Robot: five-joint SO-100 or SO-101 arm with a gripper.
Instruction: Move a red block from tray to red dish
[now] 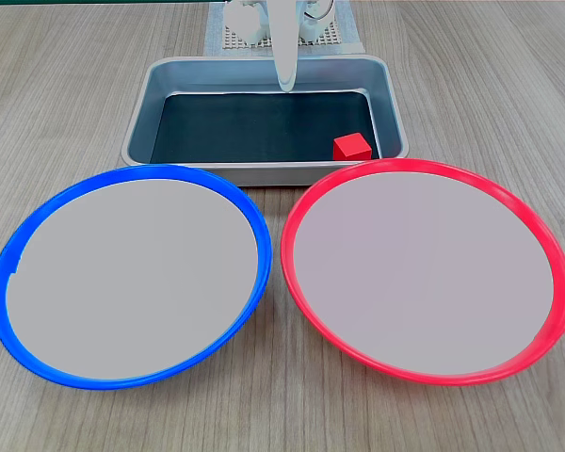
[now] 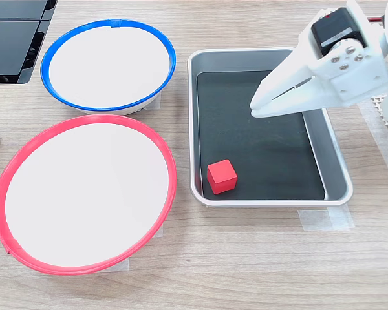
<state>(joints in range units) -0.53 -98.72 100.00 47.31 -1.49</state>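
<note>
Nothing moved yet: red block (image 2: 221, 176) sits in tray (image 2: 335, 169), red dish (image 2: 167, 165) bare, my fingers (image 2: 255, 108) together, empty above tray.

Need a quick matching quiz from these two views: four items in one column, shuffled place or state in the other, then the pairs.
Items:
1. red block
2. red dish
3. blue dish
4. gripper

Descriptions:
A. above the tray, holding nothing
B. in a tray corner
C. empty, beside the block's end of the tray
D. empty, beside the tray's other end

Pairs: 1-B, 2-C, 3-D, 4-A
</note>
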